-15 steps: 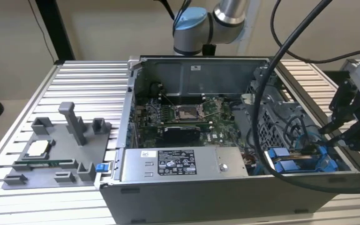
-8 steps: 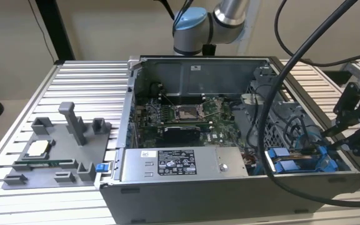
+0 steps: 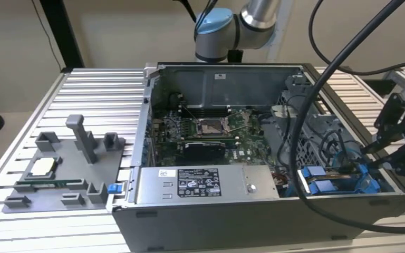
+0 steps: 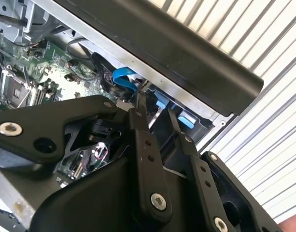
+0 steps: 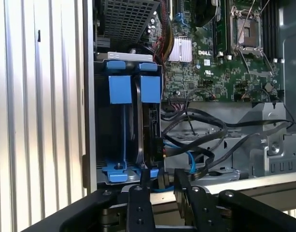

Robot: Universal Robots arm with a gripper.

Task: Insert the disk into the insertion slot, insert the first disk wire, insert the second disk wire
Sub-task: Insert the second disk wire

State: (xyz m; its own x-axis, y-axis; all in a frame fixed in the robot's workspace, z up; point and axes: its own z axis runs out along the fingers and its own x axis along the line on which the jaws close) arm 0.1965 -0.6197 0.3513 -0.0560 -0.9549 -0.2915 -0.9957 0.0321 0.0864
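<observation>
Disk [image 5: 150, 121] sits in the insertion slot [image 5: 128, 56], near corner at the exterior view's right; we judge both wires [image 5: 196, 140] not yet plugged. Tool [image 5: 162, 178] hovers beside it; its grip is open and empty.

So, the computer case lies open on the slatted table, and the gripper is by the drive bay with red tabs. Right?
No: the tabs are blue, not red, as the first wrist view shows. The computer case does lie open on the slatted table, gripper by the drive bay.
</observation>
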